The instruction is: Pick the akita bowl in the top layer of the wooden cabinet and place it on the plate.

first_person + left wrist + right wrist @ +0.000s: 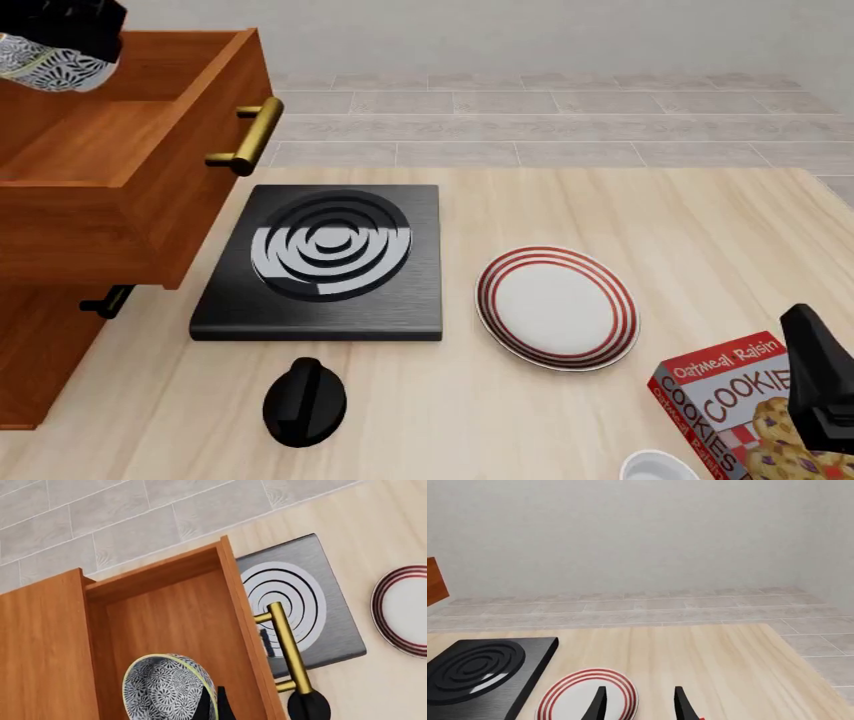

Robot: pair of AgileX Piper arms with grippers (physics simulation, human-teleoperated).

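At the front view's upper left, your left gripper (67,40) pinches the akita bowl (47,62) by its rim above the open top layer (127,150); swing carelessly toward the plate (557,306) and it could slip. Your right gripper (639,705) hangs open.

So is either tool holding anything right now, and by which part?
The left tool grips the akita bowl by its rim, one finger inside. The right tool holds nothing.
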